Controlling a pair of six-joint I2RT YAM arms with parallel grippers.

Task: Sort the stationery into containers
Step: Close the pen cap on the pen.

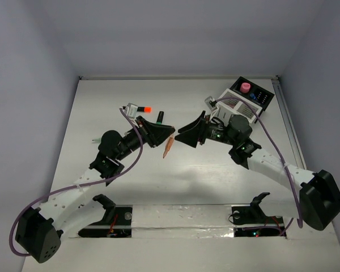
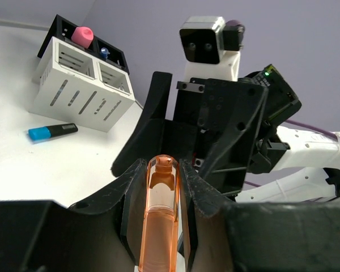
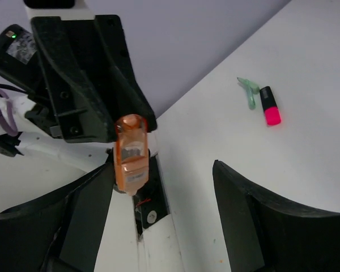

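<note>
My left gripper (image 1: 163, 135) is shut on a clear orange pen (image 1: 169, 147) and holds it above the table's middle. In the left wrist view the pen (image 2: 160, 215) stands between the two pads. My right gripper (image 1: 185, 133) is open and empty, facing the left one at close range. In the right wrist view the pen (image 3: 130, 153) hangs just beyond the left finger (image 3: 85, 218), not between the jaws. The white slatted box (image 1: 233, 106) joined to the black box (image 1: 259, 97) stands at the back right.
A black highlighter with a red-pink cap (image 1: 140, 107) lies at the back left; in the right wrist view (image 3: 269, 106) it lies beside a green piece (image 3: 249, 93). A blue-capped highlighter (image 2: 51, 132) lies by the white box (image 2: 79, 88). A pink item (image 1: 246, 87) sits in the black box.
</note>
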